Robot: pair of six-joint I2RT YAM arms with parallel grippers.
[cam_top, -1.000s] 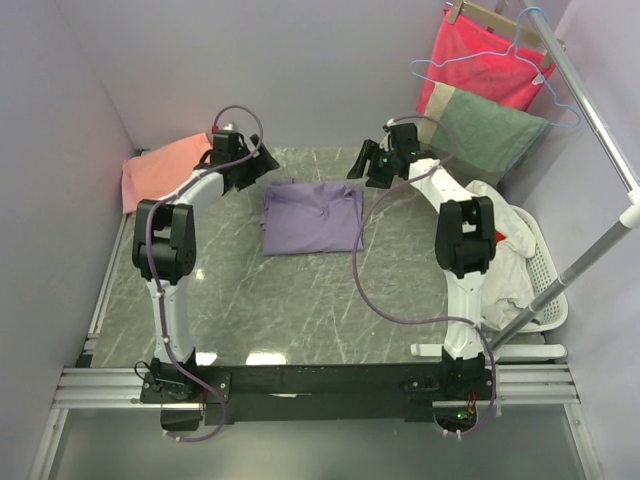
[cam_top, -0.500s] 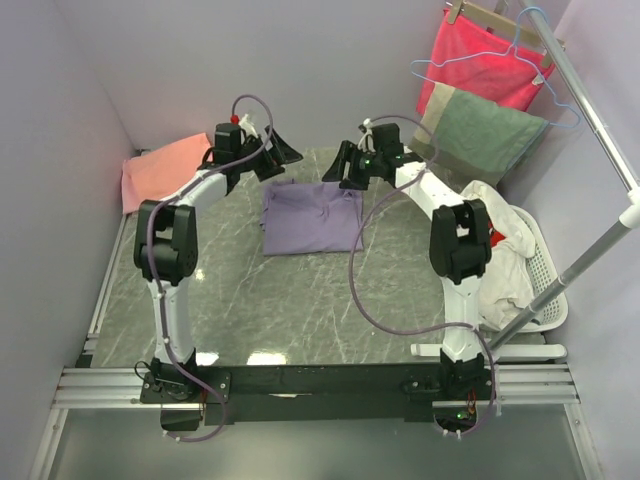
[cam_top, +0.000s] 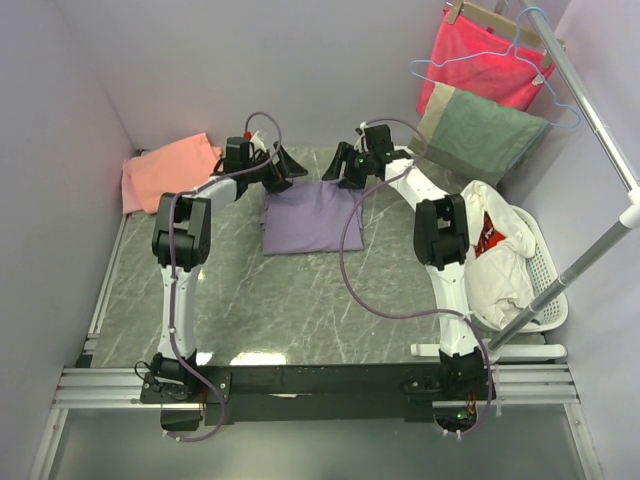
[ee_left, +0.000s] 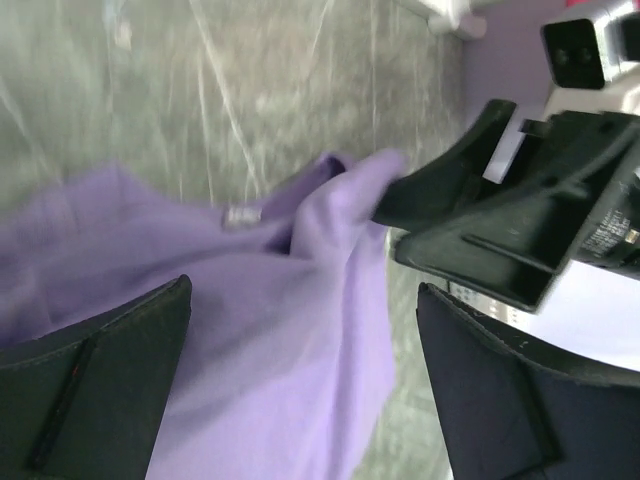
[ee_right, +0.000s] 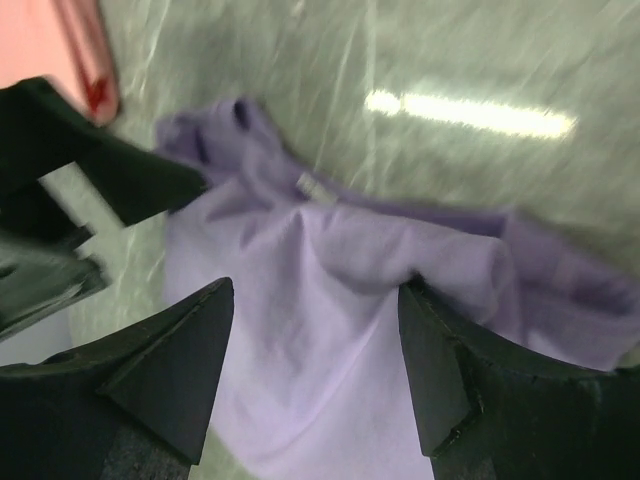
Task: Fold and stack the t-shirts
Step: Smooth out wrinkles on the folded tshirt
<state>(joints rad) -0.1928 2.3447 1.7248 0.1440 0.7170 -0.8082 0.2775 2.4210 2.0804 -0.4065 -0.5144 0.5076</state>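
Observation:
The lavender-purple t-shirt [cam_top: 310, 220] lies folded on the marble table [cam_top: 300, 310], towards the back. My left gripper [cam_top: 287, 166] hangs open over its far left corner, my right gripper [cam_top: 338, 166] open over its far right part. In the left wrist view the purple t-shirt [ee_left: 250, 330] fills the space between the wide fingers of the left gripper [ee_left: 300, 390]. In the right wrist view a raised fold of the purple t-shirt [ee_right: 330, 300] sits between the fingers of the right gripper [ee_right: 315, 370], against the right one. The salmon-pink t-shirt [cam_top: 165, 172] lies at the back left.
A red cloth [cam_top: 480, 60] and a grey-green towel [cam_top: 485, 130] hang at the back right by a metal rail [cam_top: 590, 110]. A white basket [cam_top: 545, 290] of white laundry stands at the right. Purple walls close in the back and left.
Both grippers have moved inward towards each other and now hang over the purple t-shirt's far edge. Both stay open. The shirt has not visibly shifted.

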